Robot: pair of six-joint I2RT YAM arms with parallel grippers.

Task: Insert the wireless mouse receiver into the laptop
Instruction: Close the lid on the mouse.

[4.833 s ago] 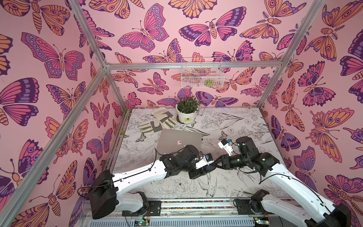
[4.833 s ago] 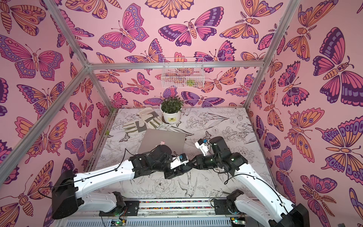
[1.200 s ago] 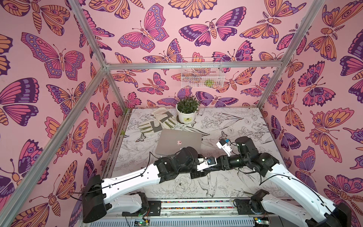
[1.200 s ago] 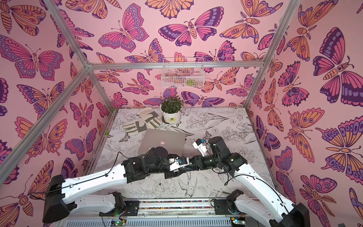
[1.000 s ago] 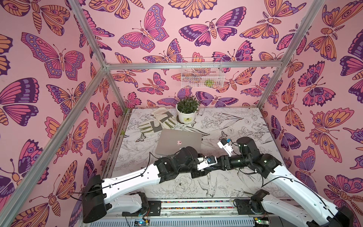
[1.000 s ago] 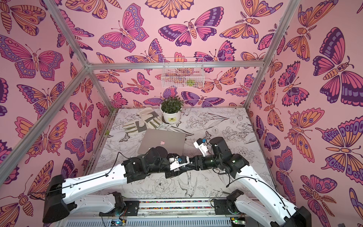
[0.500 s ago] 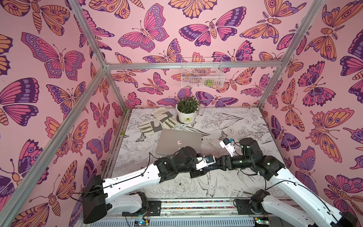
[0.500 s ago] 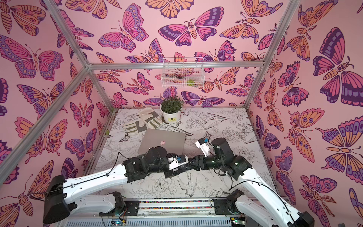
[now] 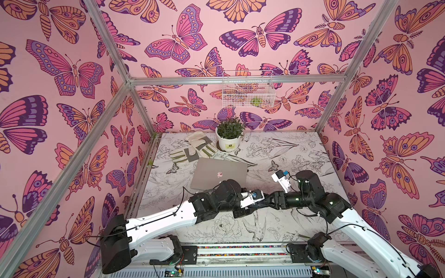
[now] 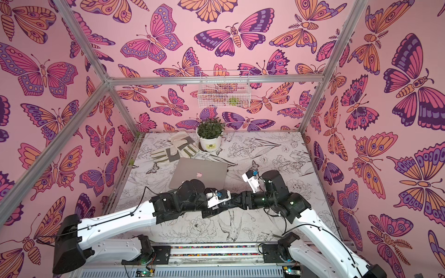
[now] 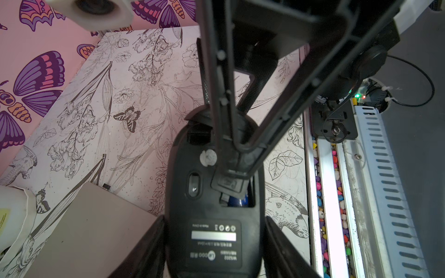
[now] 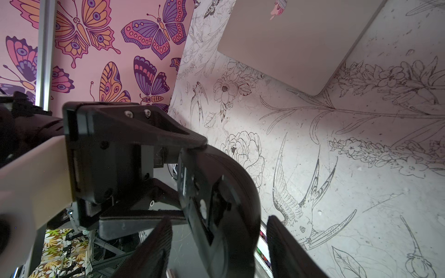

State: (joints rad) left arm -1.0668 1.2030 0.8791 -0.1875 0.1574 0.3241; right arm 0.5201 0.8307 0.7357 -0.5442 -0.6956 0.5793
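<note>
Looking through the left wrist view, you see the left pincer [image 11: 214,217] clamped on the two long sides of the black mouse [image 11: 214,243], which it holds off the bench [image 9: 277,149] with its labelled underside facing that camera. The mouse's battery bay [image 11: 251,192] is uncovered, and a blue cell [image 11: 238,201] shows inside it.

Your right pincer [image 12: 219,217] comes in from the opposite end with its jaws fairly wide. They straddle the mouse through its thickness. One finger [image 11: 221,96] reaches over the underside, with its tip at the open bay, and the other sits on the domed side. In the right wrist view a thin gap shows on each side, so this pincer grips nothing.

You cannot pick out the receiver for certain. A small pale metal bit lies in the bay beside the cell, under that fingertip, but it is too small to name.

In both top views the laptop [image 9: 216,169] [image 10: 199,168] lies closed and flat on the bench just behind the two pincers, clear of both. The gloves [image 9: 192,151] and the plant pot [image 9: 228,144] lie beyond it near the back wall
</note>
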